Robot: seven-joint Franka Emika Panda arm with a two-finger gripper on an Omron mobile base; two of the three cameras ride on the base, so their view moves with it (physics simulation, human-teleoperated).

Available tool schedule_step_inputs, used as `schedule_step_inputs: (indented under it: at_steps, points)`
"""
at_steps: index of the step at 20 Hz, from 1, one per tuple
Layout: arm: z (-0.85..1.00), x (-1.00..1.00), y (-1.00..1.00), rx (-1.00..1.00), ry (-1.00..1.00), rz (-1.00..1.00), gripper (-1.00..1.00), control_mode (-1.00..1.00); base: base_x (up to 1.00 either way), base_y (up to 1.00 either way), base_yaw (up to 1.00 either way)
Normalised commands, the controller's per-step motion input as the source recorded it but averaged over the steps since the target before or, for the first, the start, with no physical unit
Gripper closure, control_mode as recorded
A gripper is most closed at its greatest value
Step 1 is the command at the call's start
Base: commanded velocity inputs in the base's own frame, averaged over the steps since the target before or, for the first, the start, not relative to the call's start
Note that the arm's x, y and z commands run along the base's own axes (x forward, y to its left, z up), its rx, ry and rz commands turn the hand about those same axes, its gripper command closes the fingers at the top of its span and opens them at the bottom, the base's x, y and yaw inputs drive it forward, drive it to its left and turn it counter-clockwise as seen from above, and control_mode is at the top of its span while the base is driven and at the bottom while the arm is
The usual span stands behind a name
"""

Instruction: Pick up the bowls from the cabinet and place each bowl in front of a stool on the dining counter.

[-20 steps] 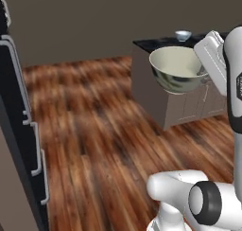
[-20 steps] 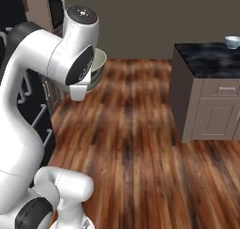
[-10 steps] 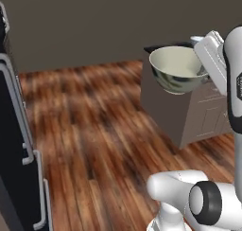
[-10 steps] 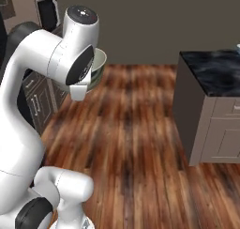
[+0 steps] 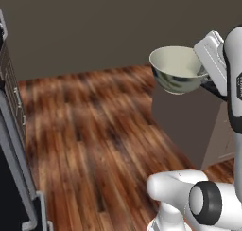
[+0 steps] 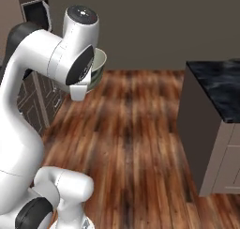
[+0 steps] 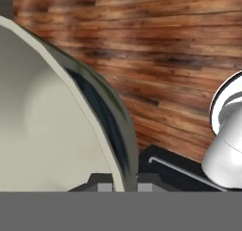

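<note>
The bowl [image 5: 178, 68], the cream-olive one with a pale inside and a darker greenish outer wall, hangs in the air at the end of the arm, well above the wooden floor [image 5: 94, 130]. In the left base view it sits roughly upright with its mouth tipped slightly toward the camera, and its rim on the right side meets the white hand of the robot. In the right base view only a slice of the bowl [image 6: 98, 66] shows past the arm's big white joint. In the hand view the bowl [image 7: 52, 126] looms large at the left, its thin rim running down between the two dark finger tips; the gripper [image 7: 124, 186] is pinched narrow on that rim, one finger inside the wall and one outside, so the bowl is held by its edge. Beyond the bowl in the left base view stands a grey cabinet body, its side panel [image 5: 184, 126] below and behind the bowl. In the right base view the dining counter [image 6: 220, 89], a black slab with white veins, lies well apart to the right of the bowl, with its overhanging edge above pale grey panelled fronts [image 6: 225, 162]. The floor of reddish-brown planks spreads between arm and counter. At the left edge of the left base view a tall dark appliance [image 5: 14, 168] with grey trim stands against the plain brown-grey wall [image 5: 94, 26].
</note>
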Motion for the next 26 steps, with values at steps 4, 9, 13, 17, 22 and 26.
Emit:
schedule_step_inputs:
  at_steps: [4, 9, 13, 17, 22, 26]
  points:
    - [0.00, 0.00, 0.00, 0.00, 0.00, 0.00, 1.00, 1.00, 1.00, 0.30, 0.00]
    - [0.00, 0.00, 0.00, 0.00, 0.00, 0.00, 1.00, 1.00, 1.00, 0.33, 0.00]
    - [0.00, 0.00, 0.00, 0.00, 0.00, 0.00, 1.00, 1.00, 1.00, 0.25, 0.00]
    - [0.00, 0.00, 0.00, 0.00, 0.00, 0.00, 1.00, 1.00, 1.00, 0.28, 0.00]
    - [0.00, 0.00, 0.00, 0.00, 0.00, 0.00, 1.00, 1.00, 1.00, 0.29, 0.00]
    - [0.00, 0.00, 0.00, 0.00, 0.00, 0.00, 1.00, 1.00, 1.00, 0.33, 0.00]
